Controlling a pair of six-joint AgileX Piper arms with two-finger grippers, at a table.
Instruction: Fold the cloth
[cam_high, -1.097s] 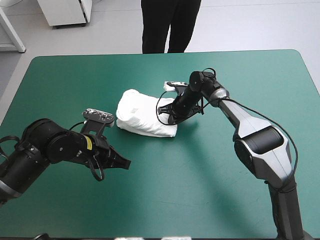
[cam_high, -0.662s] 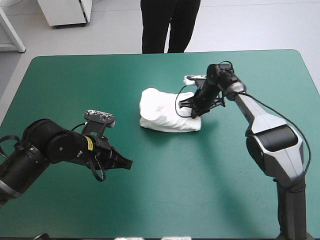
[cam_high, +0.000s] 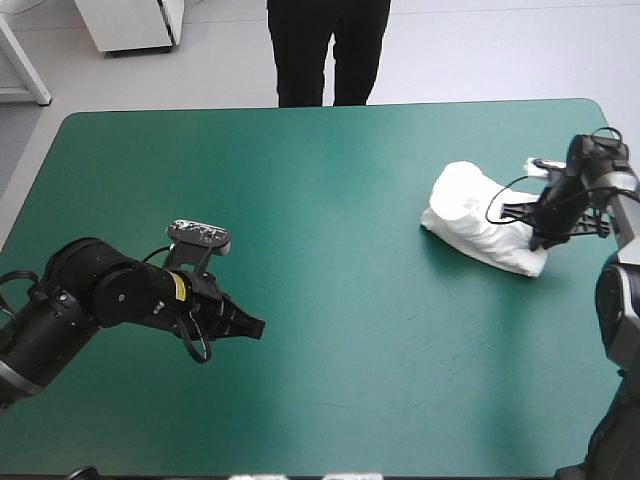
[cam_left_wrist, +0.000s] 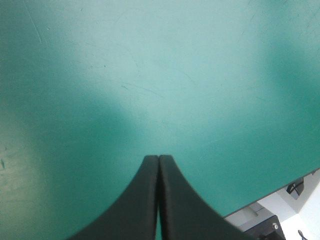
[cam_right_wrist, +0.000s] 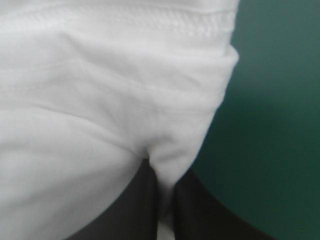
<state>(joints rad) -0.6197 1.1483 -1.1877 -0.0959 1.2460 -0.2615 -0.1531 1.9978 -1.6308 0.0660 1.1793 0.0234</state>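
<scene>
Near the right edge of the teal-green surface lies one folded white T-shirt, pinched by the two right fingers. Far off, the two left fingers are pressed together.

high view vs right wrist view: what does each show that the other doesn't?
Only the high view: the left gripper, shut, over the bare near-left part of the table, and the T-shirt as a whole folded bundle near the table's right edge. Only the right wrist view: the right gripper shut on a fold of the T-shirt, with a stitched hem ahead of it. Both: the white T-shirt on the teal-green table, with the right gripper at it.
</scene>
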